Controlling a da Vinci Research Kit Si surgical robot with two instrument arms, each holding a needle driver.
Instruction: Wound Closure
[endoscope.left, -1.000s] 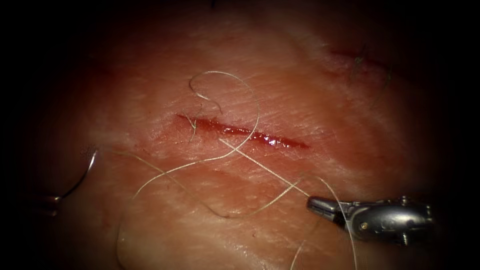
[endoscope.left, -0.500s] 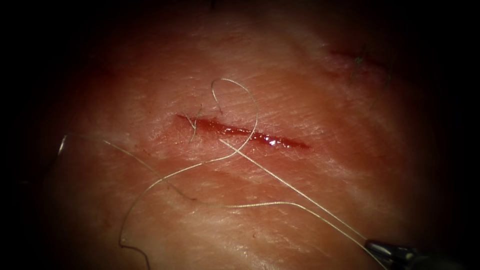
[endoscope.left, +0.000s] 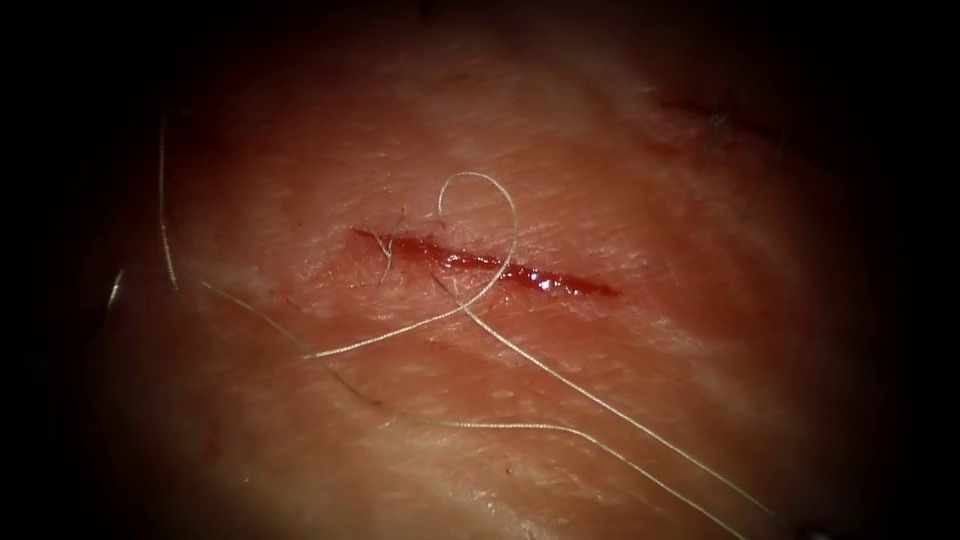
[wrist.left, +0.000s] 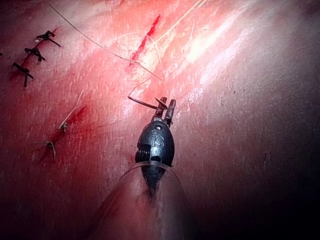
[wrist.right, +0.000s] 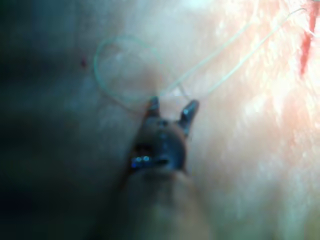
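Left claw (wrist.left: 165, 106) clamps the needle (wrist.left: 141, 102) over the tissue (wrist.left: 240, 100); right claw (wrist.right: 170, 110) apart, thread (wrist.right: 220, 52) beside it.

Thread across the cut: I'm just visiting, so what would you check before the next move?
1. Curved steel needle held: ok, the left gripper is shut on it near one end.
2. Needle out of the pink pork tissue: ok, it seems free.
3. Thin pale thread untangled: not ok, it loops over the red cut and crosses itself.
4. Right gripper holding thread: no, its jaws are open.
5. Cut closed: not ok, it is open.
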